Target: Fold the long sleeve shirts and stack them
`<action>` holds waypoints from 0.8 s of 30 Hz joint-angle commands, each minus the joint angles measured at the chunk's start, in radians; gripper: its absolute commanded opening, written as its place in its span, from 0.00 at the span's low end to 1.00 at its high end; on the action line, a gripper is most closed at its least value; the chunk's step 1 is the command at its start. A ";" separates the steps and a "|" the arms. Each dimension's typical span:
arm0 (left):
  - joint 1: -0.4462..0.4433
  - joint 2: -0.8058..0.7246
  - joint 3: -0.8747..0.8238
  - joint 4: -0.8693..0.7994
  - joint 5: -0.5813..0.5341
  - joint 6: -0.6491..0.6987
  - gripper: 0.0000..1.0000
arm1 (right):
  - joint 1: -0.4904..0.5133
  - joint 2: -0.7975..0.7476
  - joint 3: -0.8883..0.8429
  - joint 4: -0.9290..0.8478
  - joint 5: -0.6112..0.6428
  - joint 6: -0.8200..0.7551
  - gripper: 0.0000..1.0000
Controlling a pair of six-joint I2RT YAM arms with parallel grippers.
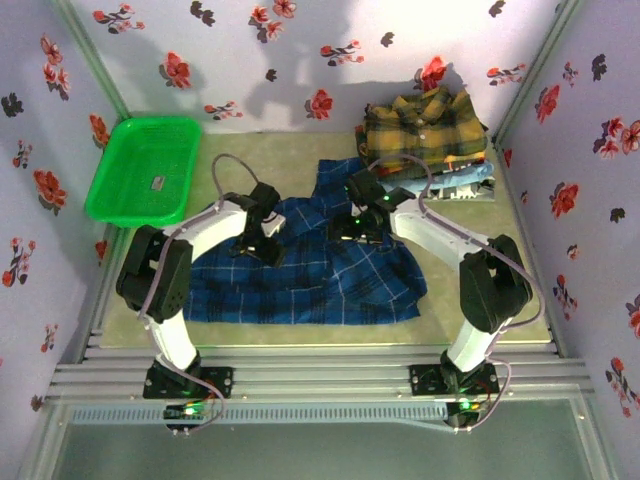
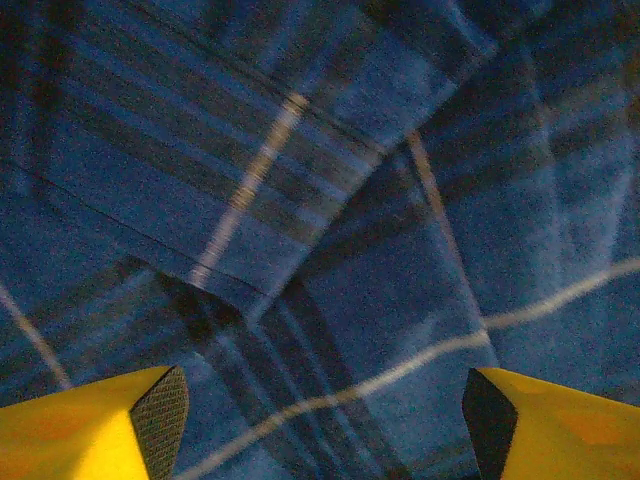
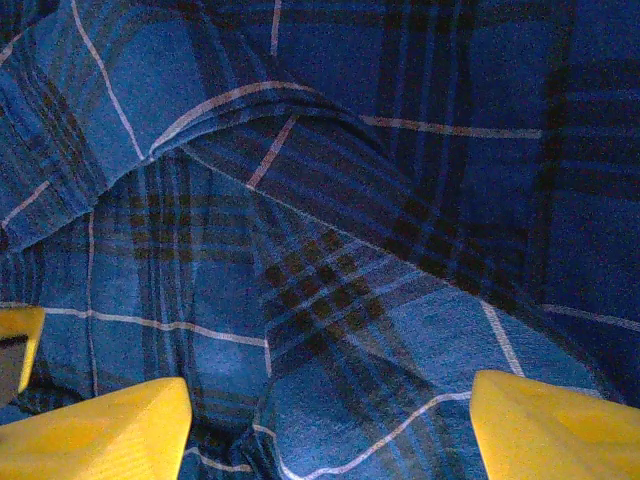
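A basket (image 1: 143,168) stands off the blue shirt's (image 1: 300,290) far left corner, apart from it. The blue shirt lies spread flat, its long axis running left to right, one flap reaching away at its far right.

The left gripper (image 2: 322,405) hangs over the shirt's far left part, jaws apart with nothing between them and a folded edge of cloth just ahead of its fingers (image 2: 160,420). The right gripper (image 3: 330,410) hangs over the far right part, also spread and gripping nothing, with a raised crease crossing ahead of it. Each arm is nearest its own half, so I judge the next fold needs both to pinch the far edge together.

Off the shirt's far right corner sits a stack: the yellow shirt (image 1: 425,125) on top, light blue cloth (image 1: 468,182) beneath.

Count: one basket, one blue shirt, two grippers, one yellow shirt. I cannot tell how many light blue ones.
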 commanded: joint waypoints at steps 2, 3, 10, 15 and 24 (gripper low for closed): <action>-0.003 0.039 0.042 0.039 -0.082 0.043 0.72 | 0.005 0.003 -0.035 0.043 -0.029 0.028 0.75; -0.003 0.051 0.046 0.041 -0.080 0.048 0.71 | 0.006 0.000 -0.038 0.045 -0.030 0.025 0.75; -0.002 0.092 0.059 0.036 -0.042 0.077 0.65 | -0.012 -0.014 -0.047 0.039 -0.034 0.012 0.75; 0.000 0.118 0.063 0.046 -0.086 0.077 0.62 | -0.017 -0.020 -0.056 0.049 -0.043 0.012 0.75; 0.002 0.174 0.148 0.058 -0.104 0.079 0.43 | -0.017 -0.026 -0.110 0.093 -0.067 0.042 0.74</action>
